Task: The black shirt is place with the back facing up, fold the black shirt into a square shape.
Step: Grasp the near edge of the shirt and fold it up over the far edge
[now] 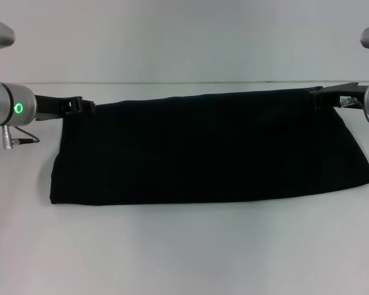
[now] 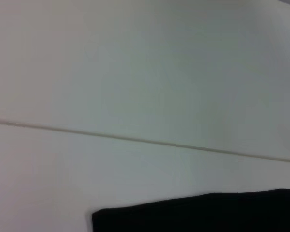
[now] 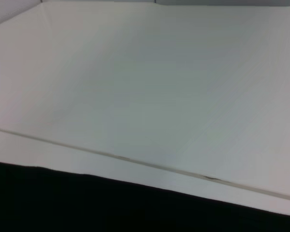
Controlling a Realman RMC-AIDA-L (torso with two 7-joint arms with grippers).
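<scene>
Here's the black shirt [image 1: 209, 150], laid out as a long dark band across the middle of the head view on the white table [image 1: 184, 252], wide from left to right and short from top to bottom. It reads as already folded lengthwise, sleeves tucked out of sight, no lettering showing.

At the upper left of the frame, the left gripper [image 1: 79, 105] sits right at the shirt's upper left corner. At the upper right, the right gripper [image 1: 325, 96] meets the upper right corner. Both look to be touching the cloth edge, but whether the fingers are pinching fabric or have let go, I cannot tell; black fingers on black cloth give nothing away.

The wrist views add little: the left wrist view shows only a dark corner of cloth at the bottom over bare table, and the right wrist view shows the shirt edge along the bottom.

My read: the lengthwise fold is in hand or just being settled along that top edge. The band is far too wide to be a square, so the next move likely calls for a crosswise fold, carrying one end over the other with edges kept aligned and the layers kept from sliding apart.
</scene>
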